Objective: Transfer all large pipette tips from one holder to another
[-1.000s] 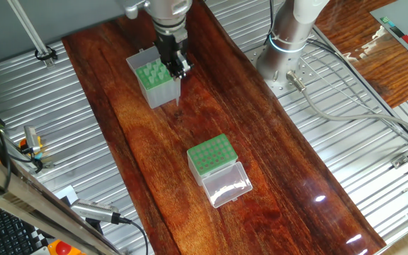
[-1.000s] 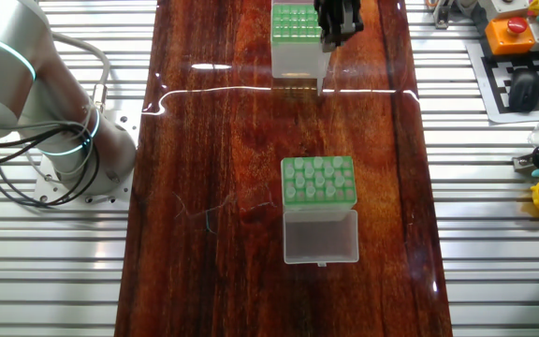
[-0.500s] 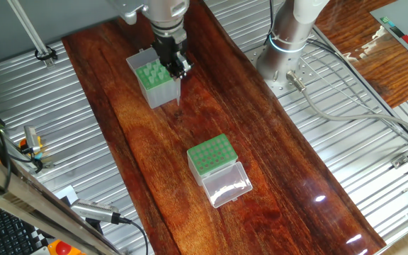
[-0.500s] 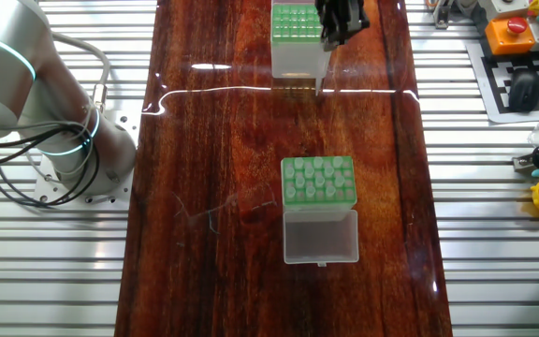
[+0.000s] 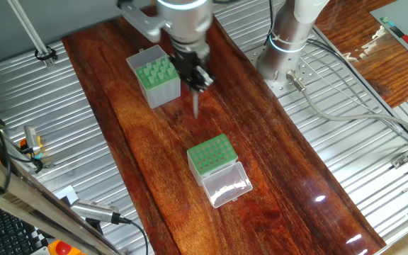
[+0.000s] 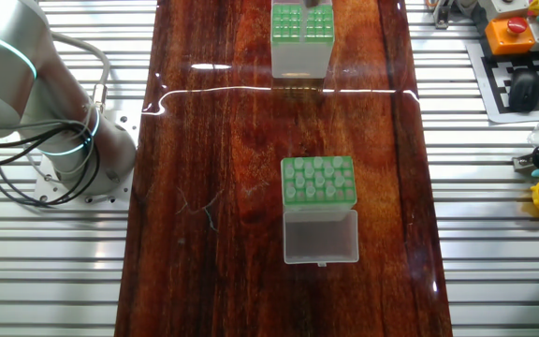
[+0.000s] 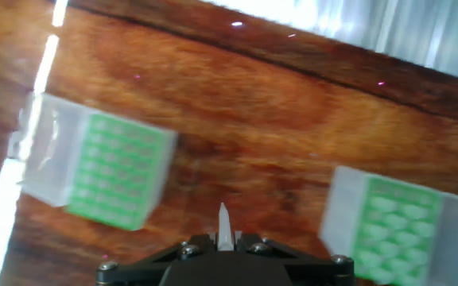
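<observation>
arm: the silver-grey robot arm [image 5: 183, 14] reaches down from 12 o'clock in one fixed view; it is out of frame in the other fixed view
base: its pale cylindrical base [image 5: 289, 35] stands at 1 o'clock
gripper: the black two-finger gripper [image 5: 197, 74] points downward, above centre toward 12 o'clock
jaws: pressed together on a slim pale translucent pipette tip [image 7: 224, 225] that juts from between them, point outward
</observation>
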Available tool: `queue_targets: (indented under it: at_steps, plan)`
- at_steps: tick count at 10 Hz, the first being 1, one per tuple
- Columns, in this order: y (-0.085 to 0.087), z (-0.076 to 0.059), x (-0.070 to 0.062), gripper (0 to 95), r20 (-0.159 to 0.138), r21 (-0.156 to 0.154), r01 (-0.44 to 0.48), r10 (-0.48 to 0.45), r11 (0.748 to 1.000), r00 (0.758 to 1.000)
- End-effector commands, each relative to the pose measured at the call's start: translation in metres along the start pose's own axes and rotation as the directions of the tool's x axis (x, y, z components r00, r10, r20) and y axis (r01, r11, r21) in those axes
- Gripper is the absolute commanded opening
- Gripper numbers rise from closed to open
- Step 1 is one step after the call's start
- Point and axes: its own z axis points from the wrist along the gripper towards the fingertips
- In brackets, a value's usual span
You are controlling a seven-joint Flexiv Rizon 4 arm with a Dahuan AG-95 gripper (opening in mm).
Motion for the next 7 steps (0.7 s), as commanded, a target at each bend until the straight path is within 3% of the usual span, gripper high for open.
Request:
queue_targets:
  at_steps: [1, 4, 7]
  plan:
    - [0.003, 0.000, 0.002, 0.0, 0.006, -0.008, -0.072, 0.072, 0.997, 0.997]
    - [-0.003, 0.000, 0.002, 0.0, 0.010, 0.002, 0.001, -0.001, 1.000, 1.000]
    - [-0.040, -0.004, 0.014, 0.0, 0.007, 0.006, 0.043, -0.043, 0.999, 0.999]
